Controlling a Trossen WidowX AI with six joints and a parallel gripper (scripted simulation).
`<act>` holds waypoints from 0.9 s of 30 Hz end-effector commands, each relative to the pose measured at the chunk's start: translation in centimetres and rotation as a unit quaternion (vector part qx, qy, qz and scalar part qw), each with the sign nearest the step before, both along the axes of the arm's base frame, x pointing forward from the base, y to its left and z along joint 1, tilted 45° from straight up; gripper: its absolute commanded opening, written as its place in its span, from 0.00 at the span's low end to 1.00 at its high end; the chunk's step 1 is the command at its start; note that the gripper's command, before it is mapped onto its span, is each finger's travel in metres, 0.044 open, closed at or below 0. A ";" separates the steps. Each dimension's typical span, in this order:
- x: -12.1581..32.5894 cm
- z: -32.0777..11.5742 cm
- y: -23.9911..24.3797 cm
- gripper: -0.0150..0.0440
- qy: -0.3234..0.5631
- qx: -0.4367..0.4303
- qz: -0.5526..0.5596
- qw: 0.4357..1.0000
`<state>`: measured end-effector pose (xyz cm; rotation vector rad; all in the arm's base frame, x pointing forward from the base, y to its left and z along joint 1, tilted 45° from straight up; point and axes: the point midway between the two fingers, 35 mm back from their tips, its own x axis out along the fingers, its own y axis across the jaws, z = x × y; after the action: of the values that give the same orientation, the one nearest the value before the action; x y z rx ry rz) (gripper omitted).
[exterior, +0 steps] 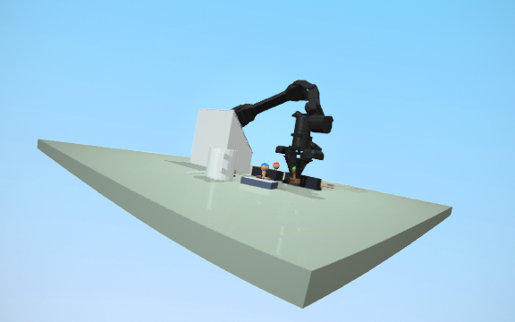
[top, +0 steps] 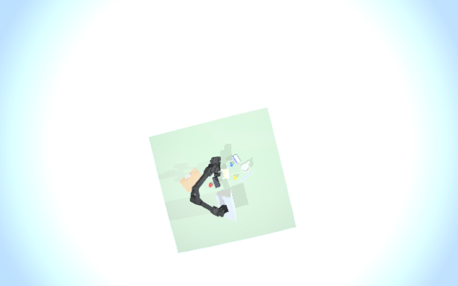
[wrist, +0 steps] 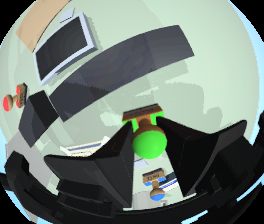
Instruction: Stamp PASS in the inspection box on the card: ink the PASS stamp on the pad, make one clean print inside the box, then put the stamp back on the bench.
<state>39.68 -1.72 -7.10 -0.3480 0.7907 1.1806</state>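
Note:
My gripper (exterior: 294,173) (wrist: 144,123) is shut on a wooden stamp (exterior: 293,177) (wrist: 149,145) with a green knob. The stamp is upright and low at the bench, beside a long dark block (exterior: 313,182) (wrist: 128,65); its underside is hidden, and I cannot tell whether it touches the bench. Its side label is too small to read. The cream card (top: 226,175) (wrist: 83,147) is partly hidden by a finger in the wrist view; I cannot make out a print. A dark pad (wrist: 63,50) with a light frame lies beyond the long block.
A blue-knobbed stamp (top: 231,164) (exterior: 265,166) (wrist: 157,195) stands near a low blue-and-white box (top: 235,159) (exterior: 257,182). A red-knobbed stamp (top: 210,184) (exterior: 276,165) (wrist: 9,102) stands by a shorter dark block (wrist: 38,117). A white mug (top: 245,168) (exterior: 220,165) and brown board (top: 189,183) are also there.

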 end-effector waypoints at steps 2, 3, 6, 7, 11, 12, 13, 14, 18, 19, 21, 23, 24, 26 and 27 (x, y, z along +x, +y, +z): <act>0.0 0.1 0.0 0.48 -0.001 0.000 0.000 1.000; 0.0 0.1 0.0 0.52 -0.001 0.000 0.000 1.000; 0.0 0.1 0.0 0.65 -0.001 0.000 0.000 1.000; 0.0 0.1 0.0 0.68 -0.001 0.000 0.000 1.000; 0.0 0.7 -0.8 0.68 0.000 -0.001 0.000 1.000; -0.1 1.6 -1.8 0.68 0.000 -0.002 0.000 1.000; -0.2 2.7 -3.0 0.68 0.001 -0.002 0.000 1.000; -0.5 4.0 -4.2 0.68 0.002 -0.002 0.000 1.000; -1.8 8.1 -7.9 0.68 0.003 0.001 0.000 1.000; -1.9 8.3 -8.1 0.68 0.003 0.001 0.000 1.000; -1.9 8.3 -8.1 0.68 0.003 0.001 0.000 1.000; -1.9 8.3 -8.1 0.68 0.003 0.001 0.000 1.000; -1.9 8.3 -8.1 0.68 0.003 0.001 0.000 1.000; -1.9 8.3 -8.1 0.68 0.003 0.001 0.000 1.000; -1.9 8.3 -8.1 0.68 0.003 0.001 0.000 1.000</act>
<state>37.92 -10.01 1.34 -0.3419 0.7886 1.1676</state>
